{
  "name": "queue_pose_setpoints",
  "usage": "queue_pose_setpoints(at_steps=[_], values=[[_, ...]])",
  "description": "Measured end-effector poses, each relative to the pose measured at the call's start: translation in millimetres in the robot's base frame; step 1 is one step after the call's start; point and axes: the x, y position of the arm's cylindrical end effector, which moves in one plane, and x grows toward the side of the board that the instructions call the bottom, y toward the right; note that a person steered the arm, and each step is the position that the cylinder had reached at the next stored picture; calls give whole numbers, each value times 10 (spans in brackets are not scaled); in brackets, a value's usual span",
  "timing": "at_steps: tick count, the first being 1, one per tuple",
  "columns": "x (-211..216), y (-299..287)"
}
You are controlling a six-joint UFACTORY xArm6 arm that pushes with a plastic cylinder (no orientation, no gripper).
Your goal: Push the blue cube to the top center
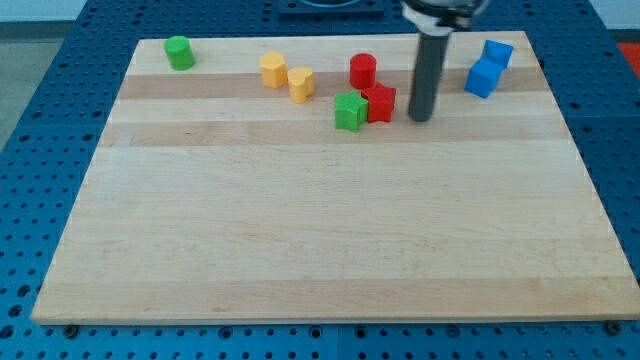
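Observation:
The blue cube (481, 78) sits near the board's top right, just below and left of a second blue block (497, 53). My tip (420, 119) rests on the board to the left of and slightly below the blue cube, with a gap between them. The tip stands just right of a red star-shaped block (379, 103), which touches a green block (350, 111).
A red cylinder (363, 71) stands above the red star block. Two yellow blocks (273, 70) (301, 83) lie left of it. A green cylinder (180, 52) sits at the top left corner. The wooden board (300, 230) lies on a blue pegboard.

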Motion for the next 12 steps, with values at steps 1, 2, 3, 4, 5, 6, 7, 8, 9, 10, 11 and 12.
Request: queue_pose_setpoints(at_steps=[1, 2, 3, 4, 5, 6, 7, 8, 9, 10, 11, 12], values=[[0, 623], [-32, 1245], [-158, 1439], [-256, 1381], [-342, 1262], [-354, 1058], [-362, 918], [-392, 834], [-392, 783], [-396, 791], [-452, 801], [-539, 801]])
